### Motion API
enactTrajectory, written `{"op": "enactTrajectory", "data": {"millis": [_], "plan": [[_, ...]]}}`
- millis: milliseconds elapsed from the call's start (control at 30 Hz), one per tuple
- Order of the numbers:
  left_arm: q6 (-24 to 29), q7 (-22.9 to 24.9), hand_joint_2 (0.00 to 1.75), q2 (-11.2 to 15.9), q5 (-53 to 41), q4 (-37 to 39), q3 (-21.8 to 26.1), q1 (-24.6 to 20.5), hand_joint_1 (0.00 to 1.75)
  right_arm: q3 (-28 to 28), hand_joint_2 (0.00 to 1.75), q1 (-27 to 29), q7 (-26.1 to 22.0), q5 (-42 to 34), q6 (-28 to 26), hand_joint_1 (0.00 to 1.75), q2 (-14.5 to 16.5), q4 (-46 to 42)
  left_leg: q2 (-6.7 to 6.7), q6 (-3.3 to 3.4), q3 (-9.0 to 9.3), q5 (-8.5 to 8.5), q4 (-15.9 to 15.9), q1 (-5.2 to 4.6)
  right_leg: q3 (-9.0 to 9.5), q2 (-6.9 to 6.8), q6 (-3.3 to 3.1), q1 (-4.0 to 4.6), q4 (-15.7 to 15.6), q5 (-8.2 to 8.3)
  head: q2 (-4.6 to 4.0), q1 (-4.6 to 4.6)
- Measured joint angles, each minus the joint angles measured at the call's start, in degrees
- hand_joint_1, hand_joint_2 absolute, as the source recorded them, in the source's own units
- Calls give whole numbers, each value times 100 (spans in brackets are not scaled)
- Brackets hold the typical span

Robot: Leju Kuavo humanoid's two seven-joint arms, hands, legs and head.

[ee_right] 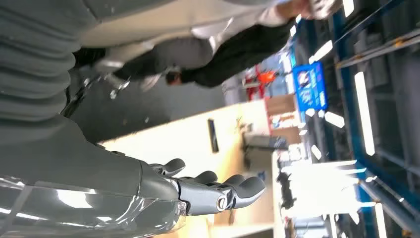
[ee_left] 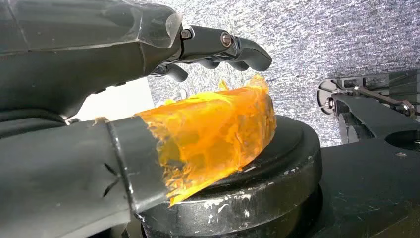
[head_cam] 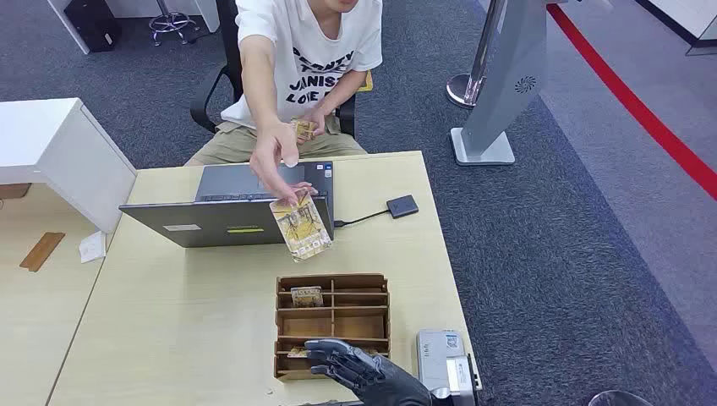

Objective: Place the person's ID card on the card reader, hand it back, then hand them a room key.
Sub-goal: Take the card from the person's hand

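- A person (head_cam: 296, 59) in a white shirt sits behind the table (head_cam: 169, 321) and reaches one hand (head_cam: 275, 152) over it.
- That hand holds a card (head_cam: 301, 227) by its top edge. The card hangs above the table, in front of the laptop (head_cam: 228, 207). It is yellowish with a drawing and the word HOTEL on it.
- The person's other hand (head_cam: 306, 128) holds something small near their lap. It looks like another yellowish card.
- A wooden box with little compartments (head_cam: 333, 326) stands on the table near the robot. One card (head_cam: 307, 296) stands in a far left compartment.
- The right hand (head_cam: 359, 368) is at the near edge of the box. Its fingers are spread apart and it holds nothing.
- A grey card reader (head_cam: 444, 364) sits on the table just to the right of the box.
- A small black square device (head_cam: 402, 206) lies near the laptop, joined to it by a cable.
- The left hand (ee_left: 148, 99) hangs low over a round black base (ee_left: 257, 178). Its fingers are apart and it grips nothing. Orange tape (ee_left: 218, 131) is wrapped on its thumb.
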Motion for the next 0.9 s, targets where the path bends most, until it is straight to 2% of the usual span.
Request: {"op": "enactTrajectory", "data": {"millis": [67,167,267,500,667,900], "plan": [[17,3,0,0,1,0,0,1,0,-33,175,-12,22,315,-469,0,0,-95,0,0,-1,0,0,0,0,0,0,0,0,0,0,-1],[46,8,0,0,-19,0,0,4,0,-156,175,-155,101,1184,-1802,0,0,-429,2,0,0,1,0,0,0,1,0,-1,0,1,0,-1],[51,8,0,-6,-86,0,-3,5,0,-272,175,-452,235,2007,-2882,0,4,-790,4,0,2,1,1,-1,1,2,2,-1,0,3,0,-1],[19,10,0,-41,-251,0,-118,7,0,-281,175,-1026,439,3850,-4921,0,7,-1233,2,0,1,2,1,-1,0,2,3,0,0,4,0,-1],[-38,10,0,-54,-336,0,-241,8,0,-193,175,-1383,659,4637,-5607,0,7,-1267,2,1,-1,1,1,0,-1,1,3,0,0,3,0,-1],[-89,10,0,-63,-454,0,-410,7,0,15,175,-1761,925,5945,-6115,0,7,-1181,1,1,-1,1,1,0,-1,1,3,-1,0,4,0,0]]}}
